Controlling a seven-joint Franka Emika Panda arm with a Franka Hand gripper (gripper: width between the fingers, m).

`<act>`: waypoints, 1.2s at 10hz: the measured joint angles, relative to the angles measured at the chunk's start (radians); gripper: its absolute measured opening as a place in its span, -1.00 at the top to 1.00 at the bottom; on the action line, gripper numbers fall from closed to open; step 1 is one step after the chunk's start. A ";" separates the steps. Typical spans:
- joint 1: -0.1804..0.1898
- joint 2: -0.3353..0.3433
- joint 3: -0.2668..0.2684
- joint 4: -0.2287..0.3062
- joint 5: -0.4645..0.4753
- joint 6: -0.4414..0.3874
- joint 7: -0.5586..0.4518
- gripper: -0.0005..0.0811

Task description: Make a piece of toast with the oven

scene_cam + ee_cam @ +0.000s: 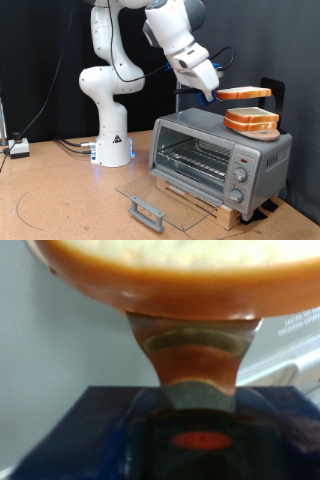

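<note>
Toast (244,93) hangs in the air just above the oven (221,157), resting on the blade of a spatula, whose black handle the pincer grips. Directly under it, two more slices (251,121) sit stacked on the oven's roof, towards the end above the knobs (239,177); the lifted slice is clear of them, not touching.

The oven itself stands on a low wooden base (210,198) on the counter (60,200). Its glass door (150,193) is dropped fully open, lying flat out in front with the grey bar handle (147,211) at its far lip. Inside, the wire rack (193,158) shows through the mouth of the oven, and I can make out nothing lying on it.

Beside the oven, at its end away from the knobs, is the arm's white base (112,143), with cables (70,146) trailing off it along the counter to a small white box (19,147). Behind the oven a black stand (270,92) rises against the dark curtain (40,60).

From the wrist camera the slice fills only the top of the frame, orange-brown crust (170,285) resting on the spatula's metal blade, with the pincer's dark blue fingers nearer, around the handle.
</note>
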 joint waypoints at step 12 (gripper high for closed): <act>-0.191 -0.008 -0.300 -0.019 -0.217 -0.193 -0.271 0.02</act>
